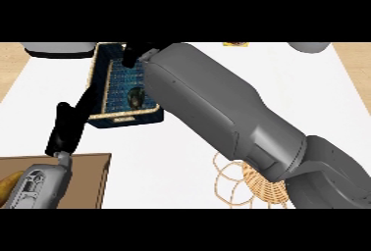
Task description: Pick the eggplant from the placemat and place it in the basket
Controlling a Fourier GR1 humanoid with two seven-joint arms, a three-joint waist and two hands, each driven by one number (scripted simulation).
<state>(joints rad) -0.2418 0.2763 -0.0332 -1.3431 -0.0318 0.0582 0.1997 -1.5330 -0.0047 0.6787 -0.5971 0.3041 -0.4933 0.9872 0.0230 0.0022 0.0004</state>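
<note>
The dark eggplant [135, 97] lies in the blue basket [109, 105] with a tan woven border, at the back left of the white counter. My right hand [136, 53] hovers over the basket's far end, beyond the eggplant and apart from it. What shows of the hand is straight and holds nothing. My thick grey right forearm [225, 117] crosses the view diagonally and hides part of the wicker placemat [243, 185] at the front right. My left hand [66, 128] stands open at the basket's left edge, fingers up.
A brown board [91, 179] lies at the front left with a yellow item [7, 186] on its left edge. Pale rounded objects sit at the back left [62, 49] and back right [313, 47]. A small yellow thing [235, 44] shows at the far edge.
</note>
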